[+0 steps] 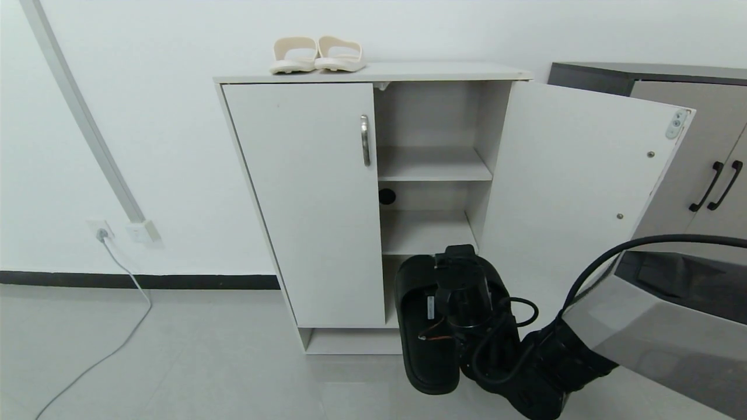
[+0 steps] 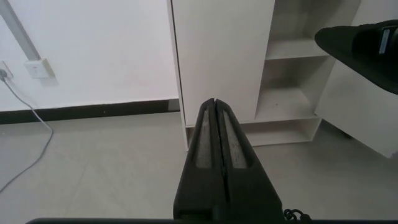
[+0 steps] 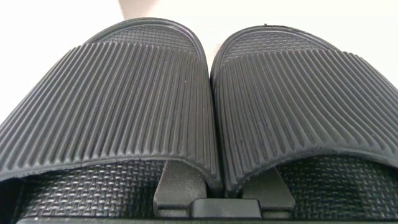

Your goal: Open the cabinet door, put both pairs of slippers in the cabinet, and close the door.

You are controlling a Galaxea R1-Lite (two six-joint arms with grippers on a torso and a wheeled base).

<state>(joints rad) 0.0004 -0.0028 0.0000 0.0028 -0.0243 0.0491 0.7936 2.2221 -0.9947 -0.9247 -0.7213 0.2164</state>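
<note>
Slippers: first pair going in

Left gripper [image 2: 213, 106] is clenched on nothing, near left. Beige slippers [image 1: 318, 55] sit on the cabinet [image 1: 443, 73] top. Right gripper [image 1: 461, 265] grasps black slippers [image 1: 423, 326] before the open right bay; you likely push forward onto a shelf, then release.

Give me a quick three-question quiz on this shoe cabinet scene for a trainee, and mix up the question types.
1. True or false: the right-hand door of the cabinet stands open.
2. Where is the cream pair of slippers relative to the cabinet? A inside it; B on top of it; C beside it.
3. Fill in: the right gripper has its fingers shut on the ___ pair of slippers.

Key: 1 true. 2 B. 3 black: it holds the black slippers in front of the open side.
</note>
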